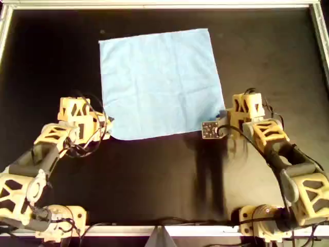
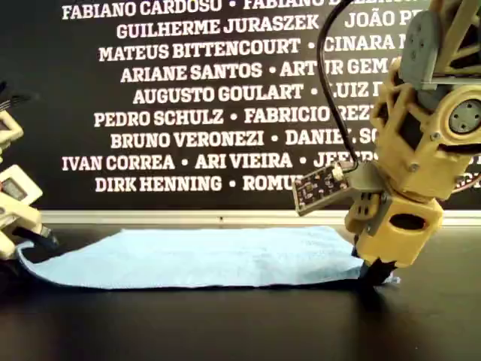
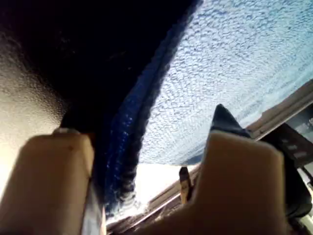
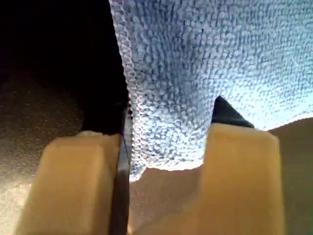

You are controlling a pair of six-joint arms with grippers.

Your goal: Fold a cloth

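The light-blue cloth [image 1: 159,82] lies spread flat on the black table [image 1: 154,175]. My first gripper [image 1: 105,123] is at the cloth's near corner on the overhead view's left. Its jaws stand apart with the cloth edge [image 3: 146,122] between them, and that corner is raised a little off the table [image 2: 26,259]. My second gripper [image 1: 222,122] is at the near corner on the overhead view's right, tip down on the table [image 2: 376,274]. Its jaws stand apart around the corner of the cloth [image 4: 166,127].
A metal frame [image 1: 154,4] borders the table's far and side edges. A small circuit board [image 1: 209,129] sticks out from the second arm's wrist. A black wall with white names [image 2: 188,98] stands behind the table.
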